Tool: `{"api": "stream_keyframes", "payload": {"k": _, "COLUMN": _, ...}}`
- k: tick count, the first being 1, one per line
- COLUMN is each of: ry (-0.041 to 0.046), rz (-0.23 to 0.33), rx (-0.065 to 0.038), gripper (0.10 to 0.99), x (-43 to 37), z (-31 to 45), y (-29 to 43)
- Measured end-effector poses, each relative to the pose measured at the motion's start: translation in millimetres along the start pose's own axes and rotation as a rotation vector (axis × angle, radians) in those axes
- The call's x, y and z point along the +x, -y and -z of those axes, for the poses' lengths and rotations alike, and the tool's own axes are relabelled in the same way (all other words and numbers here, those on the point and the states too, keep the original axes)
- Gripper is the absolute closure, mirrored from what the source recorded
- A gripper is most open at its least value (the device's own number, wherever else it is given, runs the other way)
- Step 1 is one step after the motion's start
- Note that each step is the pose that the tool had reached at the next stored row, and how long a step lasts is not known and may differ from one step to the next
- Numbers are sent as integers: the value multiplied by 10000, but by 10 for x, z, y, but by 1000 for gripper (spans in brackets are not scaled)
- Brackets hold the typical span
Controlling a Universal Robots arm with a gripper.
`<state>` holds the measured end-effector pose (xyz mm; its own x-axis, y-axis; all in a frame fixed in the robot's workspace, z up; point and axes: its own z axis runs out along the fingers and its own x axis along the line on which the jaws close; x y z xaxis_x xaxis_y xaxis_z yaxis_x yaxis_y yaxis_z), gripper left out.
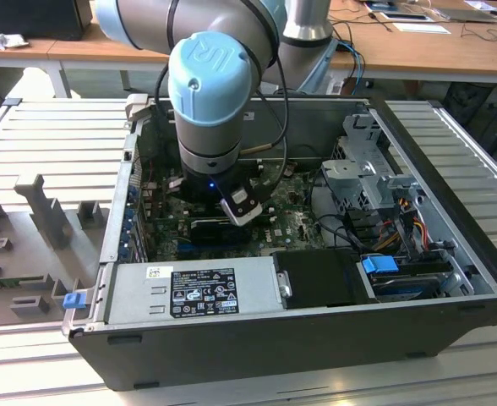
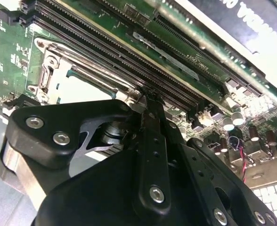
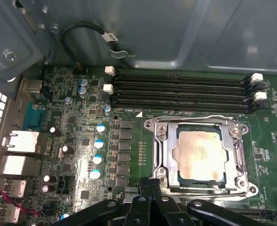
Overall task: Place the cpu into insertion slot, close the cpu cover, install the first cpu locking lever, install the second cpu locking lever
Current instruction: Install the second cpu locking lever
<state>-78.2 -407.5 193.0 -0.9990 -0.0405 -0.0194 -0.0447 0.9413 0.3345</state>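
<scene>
In the first wrist view the cpu (image 3: 198,154) lies flat in the insertion slot (image 3: 153,127) on the green board, its pale metal face showing. The cpu cover (image 3: 167,160) is down flat around it as a dull metal frame. Thin lever rods (image 3: 195,117) run along the socket's sides. My gripper (image 3: 150,182) is shut with nothing seen between its fingers, its tips at the socket's near edge. The second wrist view shows one black finger (image 2: 150,122) reaching the socket's corner, beside the cpu (image 2: 84,92). In the exterior view the gripper (image 1: 219,222) is low inside the computer case.
Long black memory slots (image 3: 181,92) run just beyond the socket. Upright capacitors (image 3: 98,143) and metal rear ports (image 3: 20,141) stand to one side. A black cable loop (image 3: 82,28) hangs off the case wall. The power supply (image 1: 198,288) and drive cage (image 1: 367,169) hem the arm in.
</scene>
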Motion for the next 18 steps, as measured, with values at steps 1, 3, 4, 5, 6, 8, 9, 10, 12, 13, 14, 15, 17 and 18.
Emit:
{"api": "stream_keyframes", "payload": {"k": 1, "ry": 2, "rz": 1, "rx": -6, "gripper": 980, "x": 2, "z": 26, "y": -11}}
{"api": "stream_keyframes", "payload": {"k": 3, "ry": -1, "rz": 1, "rx": 1, "gripper": 980, "x": 3, "z": 79, "y": -28}}
{"api": "stream_keyframes", "payload": {"k": 4, "ry": -2, "rz": 1, "rx": 1, "gripper": 980, "x": 3, "z": 92, "y": -33}}
{"api": "stream_keyframes", "payload": {"k": 5, "ry": -1, "rz": 1, "rx": 1, "gripper": 980, "x": 3, "z": 96, "y": -35}}
{"api": "stream_keyframes", "payload": {"k": 6, "ry": -1, "rz": 1, "rx": 1, "gripper": 980, "x": 3, "z": 100, "y": -36}}
{"api": "stream_keyframes", "payload": {"k": 8, "ry": -2, "rz": 0, "rx": 4, "gripper": 980, "x": 4, "z": 112, "y": -40}}
{"api": "stream_keyframes", "payload": {"k": 9, "ry": -2, "rz": 1, "rx": 7, "gripper": 980, "x": 3, "z": 130, "y": -46}}
{"api": "stream_keyframes", "payload": {"k": 10, "ry": -4, "rz": 1, "rx": 18, "gripper": 980, "x": 3, "z": 141, "y": -50}}
{"api": "stream_keyframes", "payload": {"k": 12, "ry": -3, "rz": 1, "rx": 20, "gripper": 980, "x": 3, "z": 161, "y": -57}}
{"api": "stream_keyframes", "payload": {"k": 13, "ry": -3, "rz": 1, "rx": 21, "gripper": 980, "x": 2, "z": 182, "y": -65}}
{"api": "stream_keyframes", "payload": {"k": 14, "ry": -2, "rz": 1, "rx": 20, "gripper": 980, "x": 2, "z": 203, "y": -72}}
{"api": "stream_keyframes", "payload": {"k": 15, "ry": -2, "rz": 1, "rx": 20, "gripper": 980, "x": 2, "z": 225, "y": -80}}
{"api": "stream_keyframes", "payload": {"k": 17, "ry": -2, "rz": 1, "rx": 20, "gripper": 980, "x": 1, "z": 246, "y": -87}}
{"api": "stream_keyframes", "payload": {"k": 18, "ry": -2, "rz": 0, "rx": 19, "gripper": 980, "x": 1, "z": 249, "y": -89}}
